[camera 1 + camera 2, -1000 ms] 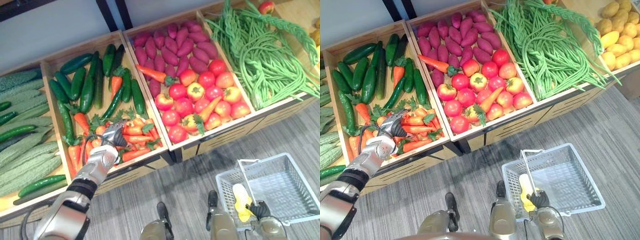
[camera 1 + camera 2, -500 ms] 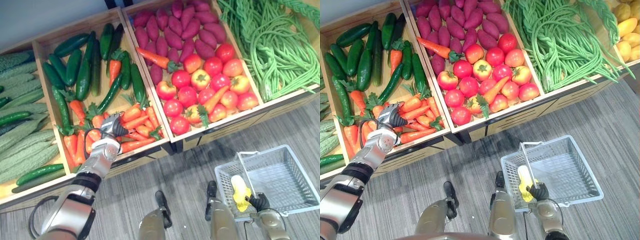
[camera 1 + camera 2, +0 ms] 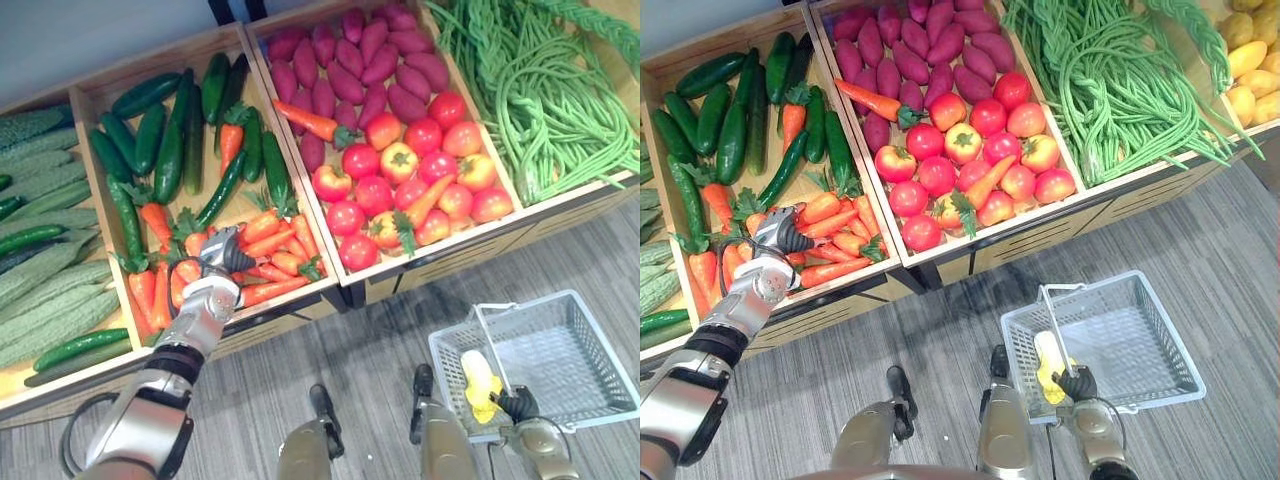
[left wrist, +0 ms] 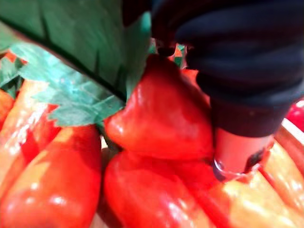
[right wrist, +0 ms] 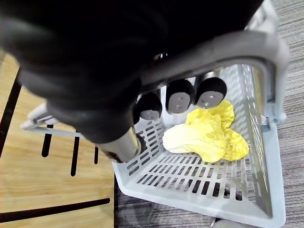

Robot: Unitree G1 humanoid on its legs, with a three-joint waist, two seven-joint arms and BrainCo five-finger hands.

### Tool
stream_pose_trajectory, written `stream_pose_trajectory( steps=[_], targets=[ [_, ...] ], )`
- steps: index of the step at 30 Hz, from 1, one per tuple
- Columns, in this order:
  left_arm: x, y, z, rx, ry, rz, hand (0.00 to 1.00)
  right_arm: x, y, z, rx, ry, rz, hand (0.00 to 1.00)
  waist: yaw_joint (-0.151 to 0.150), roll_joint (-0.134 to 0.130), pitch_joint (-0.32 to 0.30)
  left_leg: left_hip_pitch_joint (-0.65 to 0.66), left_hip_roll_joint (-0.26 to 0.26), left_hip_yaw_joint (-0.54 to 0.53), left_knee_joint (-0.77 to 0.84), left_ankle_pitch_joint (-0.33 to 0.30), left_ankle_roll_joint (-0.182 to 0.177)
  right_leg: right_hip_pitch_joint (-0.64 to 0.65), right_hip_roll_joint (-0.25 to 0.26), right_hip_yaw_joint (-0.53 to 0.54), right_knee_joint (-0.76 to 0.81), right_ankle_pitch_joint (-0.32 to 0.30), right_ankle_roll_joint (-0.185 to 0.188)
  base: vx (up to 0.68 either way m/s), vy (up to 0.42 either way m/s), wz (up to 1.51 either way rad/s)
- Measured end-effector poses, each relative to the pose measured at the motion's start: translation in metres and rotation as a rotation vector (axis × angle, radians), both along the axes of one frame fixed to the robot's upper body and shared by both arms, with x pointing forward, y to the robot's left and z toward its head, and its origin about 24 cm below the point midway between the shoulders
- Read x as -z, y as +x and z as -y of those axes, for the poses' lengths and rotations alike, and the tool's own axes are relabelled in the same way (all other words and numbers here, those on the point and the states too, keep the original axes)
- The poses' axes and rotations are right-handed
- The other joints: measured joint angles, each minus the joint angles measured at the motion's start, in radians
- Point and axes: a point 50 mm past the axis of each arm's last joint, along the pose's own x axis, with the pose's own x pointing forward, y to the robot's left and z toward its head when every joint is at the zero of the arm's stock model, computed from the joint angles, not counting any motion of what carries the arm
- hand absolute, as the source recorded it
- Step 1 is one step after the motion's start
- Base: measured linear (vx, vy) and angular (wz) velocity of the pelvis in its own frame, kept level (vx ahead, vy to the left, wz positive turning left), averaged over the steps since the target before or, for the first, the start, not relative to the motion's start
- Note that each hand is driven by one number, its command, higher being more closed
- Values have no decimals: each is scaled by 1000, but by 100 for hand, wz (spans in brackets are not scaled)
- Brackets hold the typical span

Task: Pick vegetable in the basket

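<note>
**Carrots** [image 3: 270, 262]: heaped at the near end of a wooden crate [image 3: 285, 318], with cucumbers [image 3: 165, 160] behind them.
**Left hand** [image 3: 220, 262]: down among the carrots and touching the pile. Whether it has closed on one cannot be told.
**Right hand** [image 5: 180, 97]: curled round the handle [image 5: 228, 47] of the grey basket [image 3: 560, 365], held low over the floor, well apart from the crate. A yellow vegetable [image 5: 209, 133] lies inside.
**Step**: taking hold among the carrots, judged early in the task.
**Next**: with a firm hold on a carrot, lift it clear of the leafy tops, and carry it across to the basket.
</note>
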Motion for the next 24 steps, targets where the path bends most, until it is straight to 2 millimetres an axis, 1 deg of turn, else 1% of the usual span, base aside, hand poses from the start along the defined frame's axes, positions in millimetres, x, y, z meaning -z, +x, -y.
stream_pose_trajectory(
  steps=[3,5,7,8,11,13,15,17,19,21,22,23,24],
  targets=[
    [-13,-1,-12,-33,14,55,100,0,-3,2,24,-20,0,100,-13,-1,-1,25,0,-2,-6,0,0,27,3,-4,-9,0,0,0,0,0],
    [-30,-2,-20,-33,47,112,100,0,-5,6,43,-30,-1,100,-20,-2,-4,38,-2,-2,-9,0,0,40,6,-5,-11,0,0,0,0,0],
    [-44,-2,-21,-22,62,163,100,-1,-8,12,69,-37,-3,100,-21,-2,-9,53,-3,-1,-15,0,0,53,7,-4,-15,0,0,0,0,0],
    [-49,-2,-20,-15,64,193,100,0,-14,15,81,-50,-18,100,-20,-3,-30,58,-4,-2,-22,1,-1,59,8,-5,-22,1,1,0,0,0],
    [-61,-4,-20,13,86,250,100,2,-23,21,101,-65,-40,100,-23,-11,-69,74,-5,-2,-29,1,-1,79,14,-6,-35,1,1,27,2,-2],
    [-75,-5,-13,66,98,315,100,0,-29,29,93,-97,-60,100,-23,-19,-97,90,-6,1,-42,3,-4,92,18,-5,-50,7,0,20,-4,-5],
    [-81,-6,-5,120,114,344,100,-3,-29,36,88,-121,-63,100,-23,-22,-109,101,-8,8,-48,3,-4,106,19,0,-67,17,1,2,3,-10],
    [-88,-8,6,187,144,367,100,-7,-27,43,74,-148,-57,100,-22,-26,-125,101,-8,22,-59,3,-4,105,21,16,-93,34,1,-13,1,-17],
    [-97,-12,21,283,173,407,100,-14,-19,47,29,-172,-37,100,-23,-35,-131,104,-10,40,-60,3,-4,106,23,34,-115,52,3,-15,5,-26],
    [-100,-15,35,369,179,424,100,-21,-11,48,-31,-165,0,100,-23,-43,-136,118,-8,62,-60,1,-6,109,28,56,-123,61,2,-7,-4,-37],
    [-99,-18,49,445,179,428,100,-26,-7,46,-90,-145,35,100,-26,-52,-142,133,-4,82,-60,-4,-12,114,35,74,-129,65,2,4,-13,-35],
    [-99,-19,54,481,175,425,100,-28,-5,45,-114,-136,49,100,-27,-56,-145,138,-2,89,-59,-7,-12,116,38,81,-129,65,2,-2,-17,-42],
    [-96,-23,66,551,174,414,100,-32,-2,44,-155,-126,74,100,-34,-62,-158,144,1,104,-58,-13,-16,115,43,95,-129,65,2,12,-15,-36]
  ],
)
